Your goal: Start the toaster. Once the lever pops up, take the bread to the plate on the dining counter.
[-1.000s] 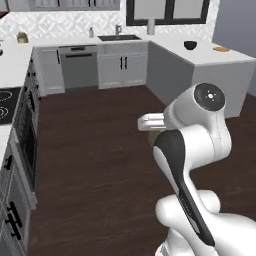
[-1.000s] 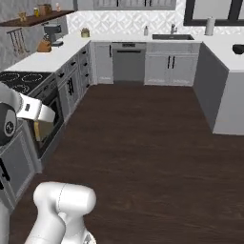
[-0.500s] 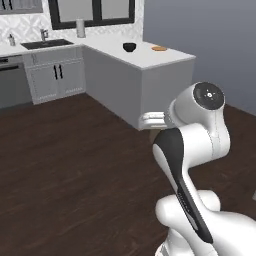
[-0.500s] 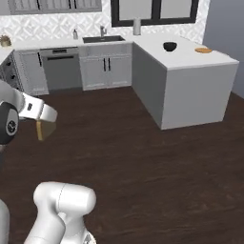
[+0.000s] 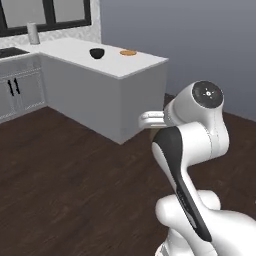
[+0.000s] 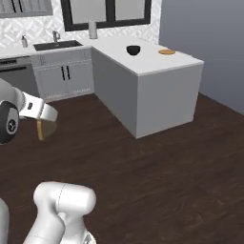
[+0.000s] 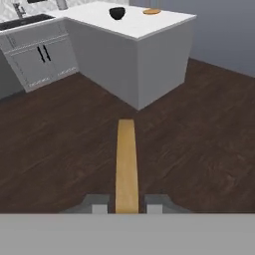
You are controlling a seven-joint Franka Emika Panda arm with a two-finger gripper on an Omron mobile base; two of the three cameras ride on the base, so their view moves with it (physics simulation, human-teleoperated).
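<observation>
Hand view: gripper (image 7: 127,204) clamped on bread (image 7: 126,164), edge-on over dark floor (image 7: 64,149); plate (image 7: 151,11) far off on dining counter (image 7: 134,27), right of black bowl (image 7: 117,13).

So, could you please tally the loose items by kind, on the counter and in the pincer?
Black bowl: 1
Orange plate: 1
Grey canister: 1
Bread slice, held in the pincer: 1
Total: 4
</observation>
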